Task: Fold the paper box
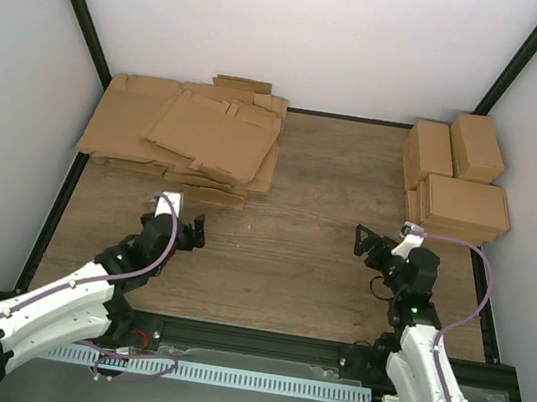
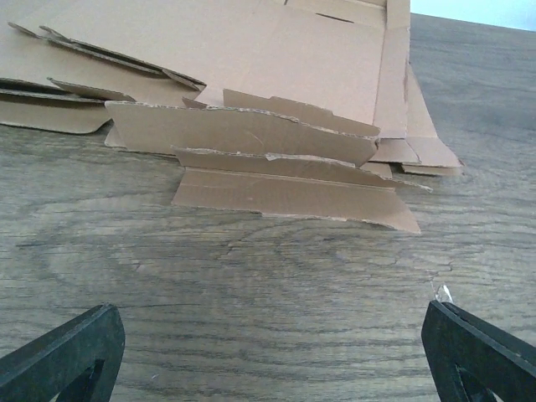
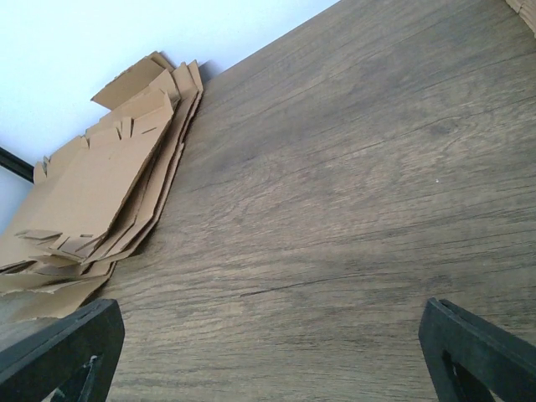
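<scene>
- Left gripper (image 2: 268,358) — jaws spread fully wide, nothing between them. It hangs low over the table (image 1: 289,265), just in front of the heap of flat cardboard sheets (image 1: 185,136).
- Right gripper (image 3: 268,356) — just as wide and empty, well to the right of the heap and facing toward it.
- Paper box: I cannot tell it apart as a separate piece. The heap's top sheet (image 1: 216,131) lies flat and skewed.
- Closed brown boxes (image 1: 459,179) are stacked well to the right of the heap.
</scene>
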You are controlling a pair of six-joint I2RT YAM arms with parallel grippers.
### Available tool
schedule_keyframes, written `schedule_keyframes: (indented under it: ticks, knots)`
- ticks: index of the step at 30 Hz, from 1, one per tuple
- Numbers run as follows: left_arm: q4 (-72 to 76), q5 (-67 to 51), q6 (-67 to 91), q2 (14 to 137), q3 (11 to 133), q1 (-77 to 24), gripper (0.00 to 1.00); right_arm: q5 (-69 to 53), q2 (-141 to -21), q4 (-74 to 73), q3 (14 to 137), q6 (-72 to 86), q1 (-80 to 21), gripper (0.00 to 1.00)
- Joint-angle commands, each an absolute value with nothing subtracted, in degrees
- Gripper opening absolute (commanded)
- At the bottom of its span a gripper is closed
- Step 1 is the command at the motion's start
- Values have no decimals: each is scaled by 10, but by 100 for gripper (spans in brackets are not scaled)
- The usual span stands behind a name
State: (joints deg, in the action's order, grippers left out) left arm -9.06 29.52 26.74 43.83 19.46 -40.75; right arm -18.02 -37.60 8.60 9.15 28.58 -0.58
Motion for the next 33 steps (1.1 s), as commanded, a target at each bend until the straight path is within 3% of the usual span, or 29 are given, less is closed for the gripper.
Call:
schedule_keyframes:
  ticks: [1,10,16,22,28,30,33]
  knots:
    - [-70,277,254,438,200,-406,100,-195,-385,103,97,285,-9,100]
    - [-136,335,310,476,253,-391,100,-258,-434,136,101,272,-13,100]
    - [-151,168,409,548,333,-282,100,-259,-457,136,108,271,-15,100]
    - [-148,114,438,589,382,-190,100,-263,-457,139,108,272,-16,100]
    - [-137,5,431,680,444,-88,85,-261,-455,136,108,272,-16,100]
    - [-166,18,426,722,481,-63,75,-259,-455,136,108,272,-16,100]
    - [-192,1,426,770,520,-31,73,-257,-454,134,108,273,-16,100]
